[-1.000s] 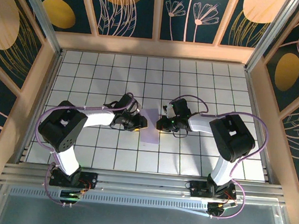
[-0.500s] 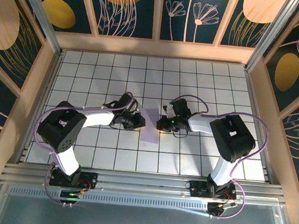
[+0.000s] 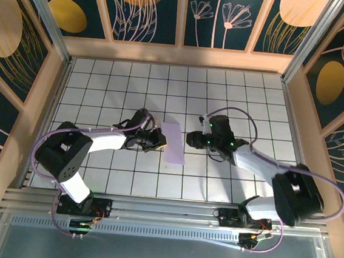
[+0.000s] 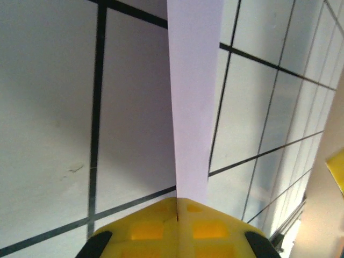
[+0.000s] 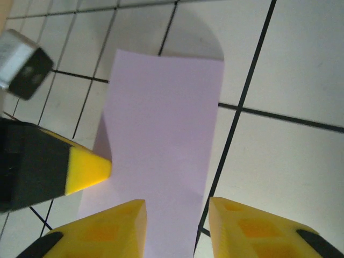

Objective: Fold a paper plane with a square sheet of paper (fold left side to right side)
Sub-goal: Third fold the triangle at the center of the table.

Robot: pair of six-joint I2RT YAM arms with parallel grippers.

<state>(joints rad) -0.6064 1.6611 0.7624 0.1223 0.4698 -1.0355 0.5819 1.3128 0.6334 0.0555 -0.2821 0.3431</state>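
Left pincer [image 4: 177,205] clamped on folded lavender sheet [image 3: 173,144] edge; right pincer [image 5: 177,208] parted, empty.

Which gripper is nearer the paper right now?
Left. The left gripper is shut on the paper at its left edge. The right gripper stands open just off the right edge, gripping nothing.
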